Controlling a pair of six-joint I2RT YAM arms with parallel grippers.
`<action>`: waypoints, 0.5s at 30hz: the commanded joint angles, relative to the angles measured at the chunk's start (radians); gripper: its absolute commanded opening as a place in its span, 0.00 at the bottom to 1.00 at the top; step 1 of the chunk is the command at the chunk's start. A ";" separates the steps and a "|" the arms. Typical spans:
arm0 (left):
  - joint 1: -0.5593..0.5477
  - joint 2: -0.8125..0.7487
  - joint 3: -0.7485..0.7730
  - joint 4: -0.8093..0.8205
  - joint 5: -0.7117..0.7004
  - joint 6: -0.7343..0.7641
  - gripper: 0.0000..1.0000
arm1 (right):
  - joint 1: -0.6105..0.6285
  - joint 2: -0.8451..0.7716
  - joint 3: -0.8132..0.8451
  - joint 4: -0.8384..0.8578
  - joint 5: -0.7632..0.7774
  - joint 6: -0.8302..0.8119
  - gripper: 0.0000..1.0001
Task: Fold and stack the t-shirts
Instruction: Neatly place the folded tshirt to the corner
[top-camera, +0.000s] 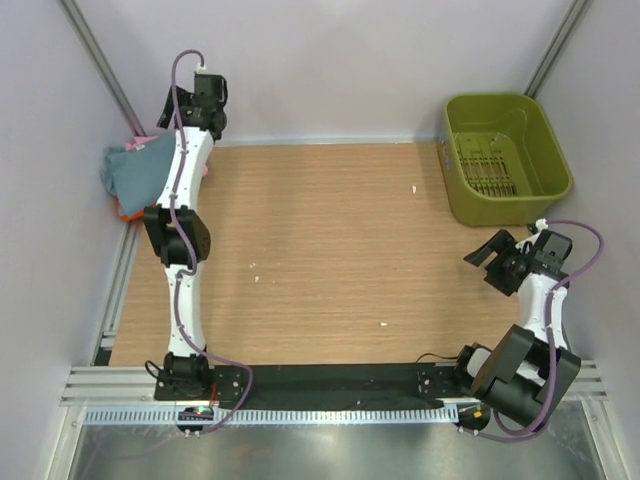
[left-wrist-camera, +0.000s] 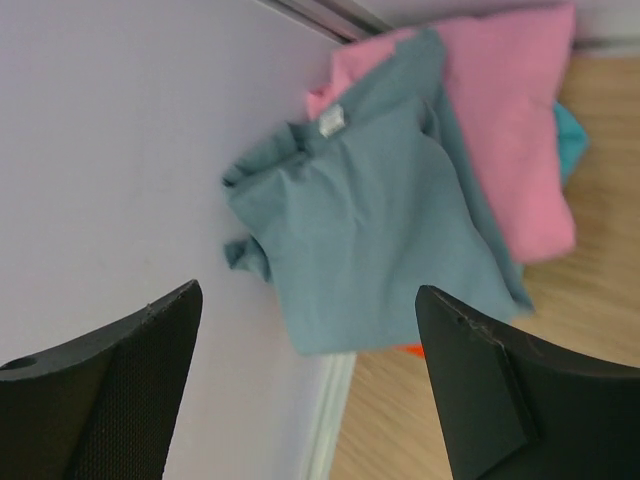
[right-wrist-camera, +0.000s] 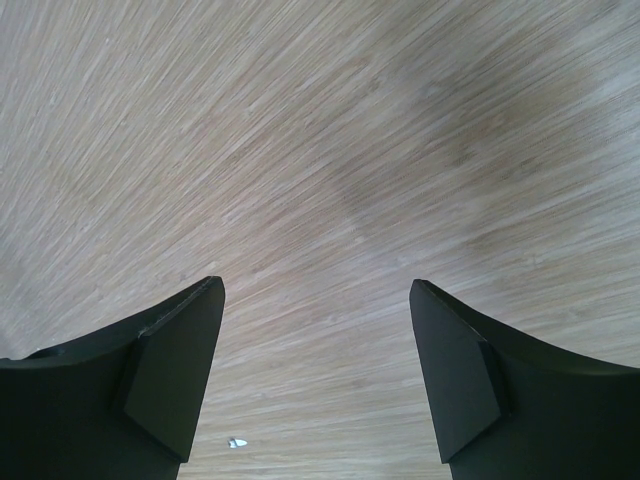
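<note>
- My left gripper and right gripper both gape, empty.
- I'd pinch only the slate blue-grey cloth t-shirt by its rumpled edge, sparing the pink t-shirt beneath.

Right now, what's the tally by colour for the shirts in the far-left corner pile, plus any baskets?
Slate blue-grey t-shirt: 1
Pink t-shirt: 1
Teal t-shirt: 1 (only an edge shows)
Orange t-shirt: 1 (only a sliver shows)
Olive-green basket: 1
Total: 5
</note>
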 joint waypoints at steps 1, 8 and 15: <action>0.006 -0.006 -0.016 -0.495 0.227 -0.295 0.86 | -0.004 -0.009 0.029 0.020 -0.031 -0.008 0.81; 0.066 0.036 -0.040 -0.353 0.255 -0.367 0.84 | -0.004 0.039 0.061 0.028 -0.043 -0.036 0.81; 0.095 0.004 -0.095 -0.134 0.270 -0.365 0.85 | -0.003 0.100 0.141 0.029 -0.062 -0.040 0.80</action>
